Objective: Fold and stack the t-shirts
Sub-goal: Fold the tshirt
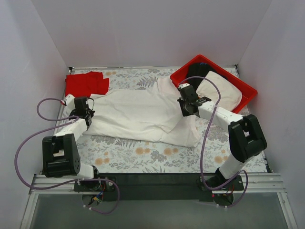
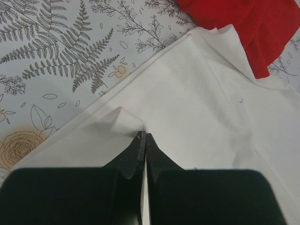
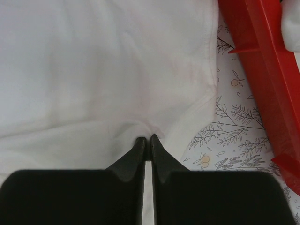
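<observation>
A white t-shirt (image 1: 143, 114) lies spread across the middle of the flowered table cover. A folded bright red t-shirt (image 1: 86, 83) lies at the back left, touching the white one's corner; it also shows in the left wrist view (image 2: 253, 23). My left gripper (image 1: 86, 116) is shut on the white t-shirt's left edge (image 2: 126, 119), pinching a small fold of cloth. My right gripper (image 1: 185, 106) is shut on the white t-shirt's right side (image 3: 140, 93), with the cloth puckered at its tips (image 3: 146, 139).
A rigid red plastic tray (image 1: 243, 86) stands at the back right, holding an off-white garment (image 1: 220, 90) and a black one (image 1: 200, 71). Its wall (image 3: 262, 70) shows close to my right gripper. Grey walls enclose the table on three sides.
</observation>
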